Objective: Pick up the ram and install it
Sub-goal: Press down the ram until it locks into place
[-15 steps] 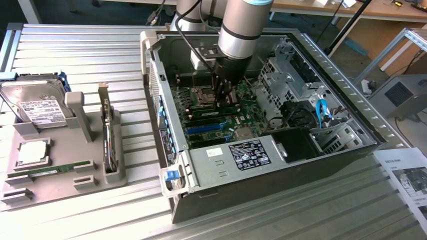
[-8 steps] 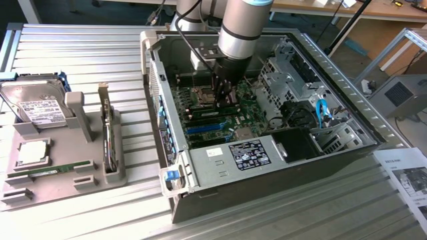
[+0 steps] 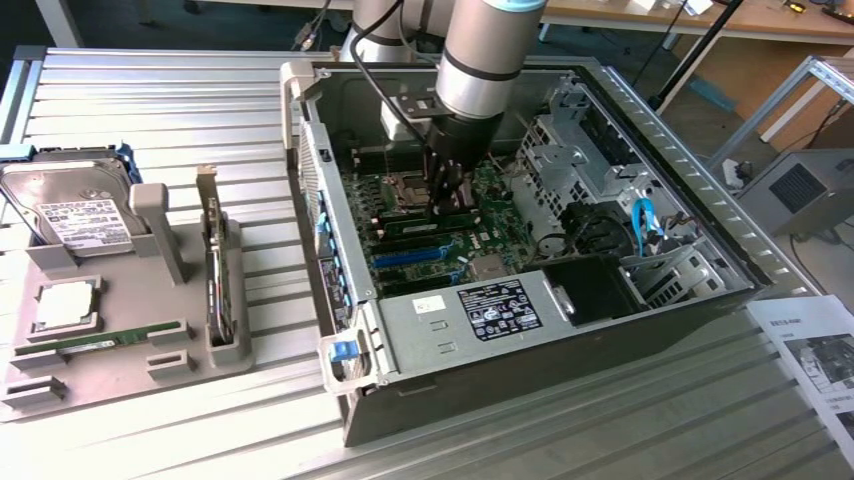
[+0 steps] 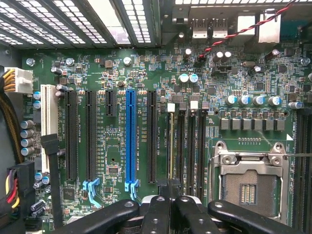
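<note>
Green board fills the case under the gripper (image 4: 170,189), whose jaws are fully closed above four memory slots (image 4: 185,144). A pale edge lines the first slot, likely a stick being seated, which calls for straight, even pressure. One ram (image 3: 100,340) lies on the tray (image 3: 187,365), beside one drive (image 3: 70,205).

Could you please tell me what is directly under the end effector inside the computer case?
The end effector, shut, hangs over the motherboard by its memory slots and CPU socket. Its fingers hide the slots' near ends.
</note>
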`<control>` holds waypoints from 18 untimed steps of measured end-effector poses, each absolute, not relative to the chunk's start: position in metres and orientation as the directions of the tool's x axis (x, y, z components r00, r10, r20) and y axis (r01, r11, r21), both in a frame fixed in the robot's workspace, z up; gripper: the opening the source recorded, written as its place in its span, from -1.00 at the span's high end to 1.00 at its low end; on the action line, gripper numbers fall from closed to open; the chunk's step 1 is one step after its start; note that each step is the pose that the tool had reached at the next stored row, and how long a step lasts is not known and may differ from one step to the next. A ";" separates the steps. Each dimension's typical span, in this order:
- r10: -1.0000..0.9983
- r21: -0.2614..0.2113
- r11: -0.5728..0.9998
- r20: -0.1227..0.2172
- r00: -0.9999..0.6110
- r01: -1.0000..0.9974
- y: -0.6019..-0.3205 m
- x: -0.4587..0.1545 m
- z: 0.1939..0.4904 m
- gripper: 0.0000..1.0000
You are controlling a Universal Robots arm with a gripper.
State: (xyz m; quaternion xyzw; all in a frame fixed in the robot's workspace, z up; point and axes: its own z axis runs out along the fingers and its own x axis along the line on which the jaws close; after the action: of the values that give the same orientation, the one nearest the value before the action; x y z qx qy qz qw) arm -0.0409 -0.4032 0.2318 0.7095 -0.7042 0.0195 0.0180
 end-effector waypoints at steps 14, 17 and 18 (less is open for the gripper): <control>-0.999 -0.003 -0.007 0.050 0.007 -1.000 -0.403 -0.041 0.233 0.78; -0.999 -0.002 -0.007 0.052 0.007 -1.000 -0.403 -0.041 0.239 0.78; -0.999 -0.002 -0.007 0.052 0.007 -1.000 -0.403 -0.041 0.241 0.78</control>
State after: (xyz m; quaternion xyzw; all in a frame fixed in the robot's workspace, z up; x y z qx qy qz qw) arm -0.0409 -0.4031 0.2412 0.7095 -0.7043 0.0192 0.0176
